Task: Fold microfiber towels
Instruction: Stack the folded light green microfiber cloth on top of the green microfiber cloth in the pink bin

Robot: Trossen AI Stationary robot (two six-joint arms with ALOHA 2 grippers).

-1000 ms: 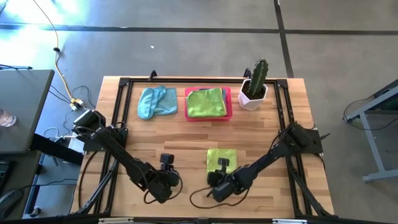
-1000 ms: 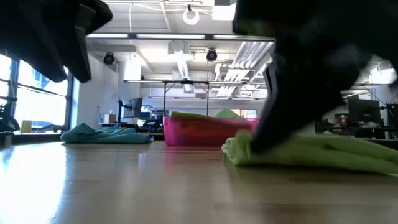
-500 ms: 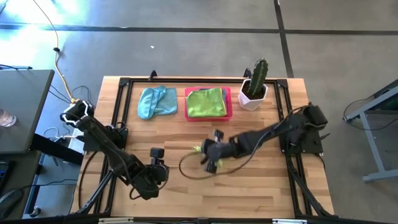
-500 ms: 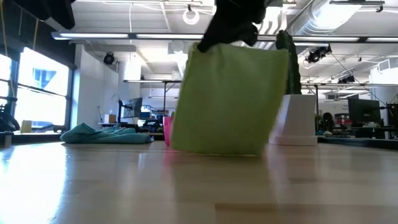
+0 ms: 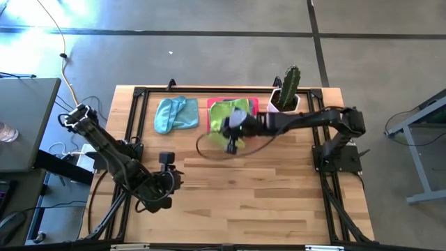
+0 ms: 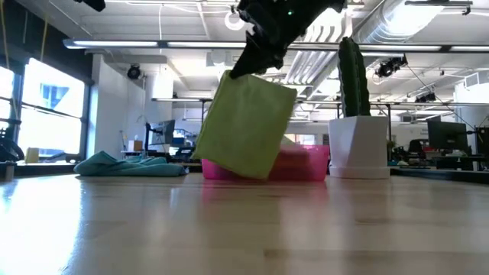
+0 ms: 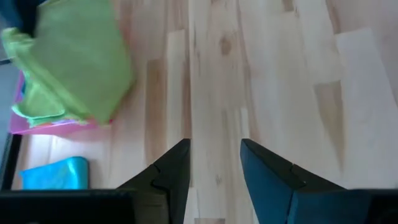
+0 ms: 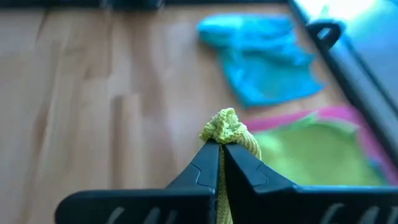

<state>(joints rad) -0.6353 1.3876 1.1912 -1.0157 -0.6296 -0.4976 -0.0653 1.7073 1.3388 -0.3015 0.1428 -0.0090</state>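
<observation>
My right gripper (image 6: 258, 47) is shut on a folded lime green towel (image 6: 244, 126) and holds it in the air just before the pink tray's (image 5: 255, 104) near left corner. A second lime green towel (image 5: 224, 113) lies folded in the tray. A light blue towel (image 5: 174, 113) lies crumpled on the table left of the tray. My left gripper (image 7: 214, 163) is open and empty, high over the near left of the table (image 5: 166, 166). No yellow or grey towel is in view. My right gripper pinches a bunched bit of the towel's top edge (image 8: 225, 126) between its two shut fingers; several layers are gathered there. The fingers come from above, slanting down. The towel hangs below them, flat and tilted, its lowest corner (image 6: 256, 174) clear of the table.
A cactus in a white pot (image 5: 284, 97) stands right of the tray at the far right. A dark frame (image 5: 139, 94) runs along the table's edges. Bare wood (image 5: 265, 188) lies over the table's middle and near side.
My right gripper has lifted the folded lime green towel off the near middle of the table and carried it up and toward the far edge, to the pink tray; the towel now hangs free. My left gripper has drawn back toward the table's left edge.
</observation>
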